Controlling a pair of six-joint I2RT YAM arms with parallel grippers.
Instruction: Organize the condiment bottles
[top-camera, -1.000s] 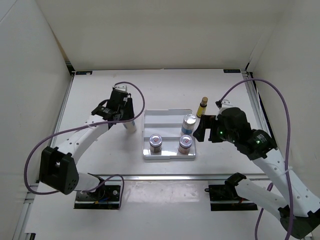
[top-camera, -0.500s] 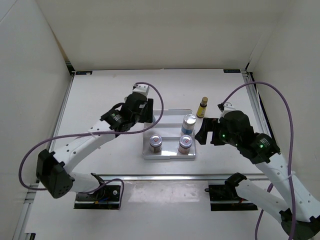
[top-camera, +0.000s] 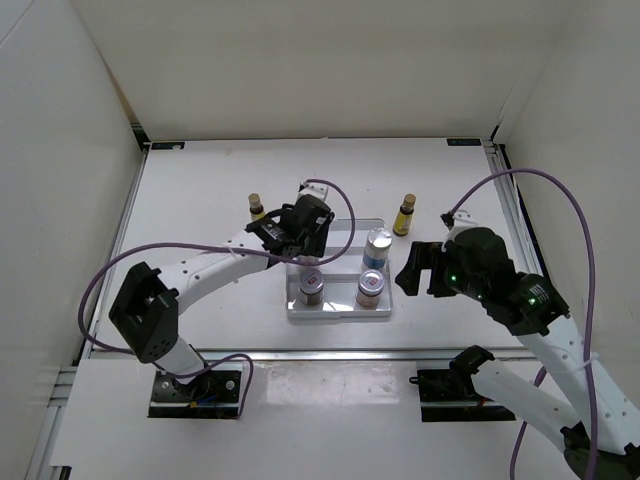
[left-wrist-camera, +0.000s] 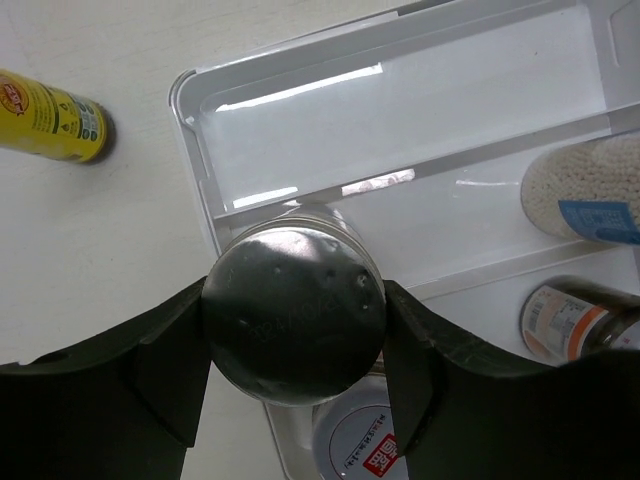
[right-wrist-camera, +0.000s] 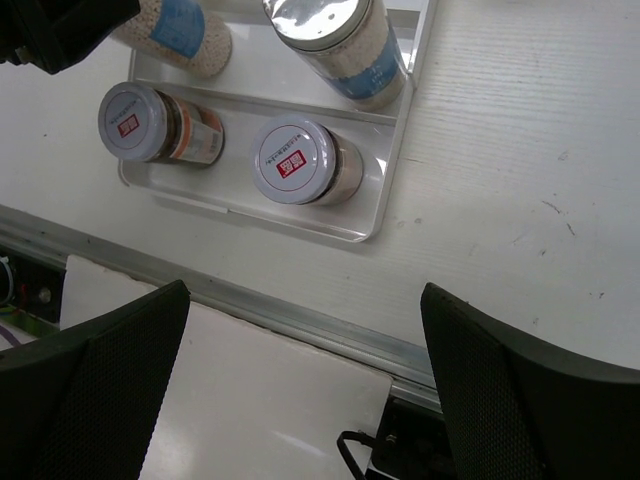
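the left claw (top-camera: 300, 238) largely hides the held white cylinder (left-wrist-camera: 294, 315) from the top camera.

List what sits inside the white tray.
Front: left jar, right jar. Behind right: a white cylinder. The left claw holds a second cylinder over the left side, covering the tray beneath.

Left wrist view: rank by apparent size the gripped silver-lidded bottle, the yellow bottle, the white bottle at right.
1. gripped silver-lidded bottle, though nearest the camera.
2. white bottle and yellow bottle: both cropped, order unsure.
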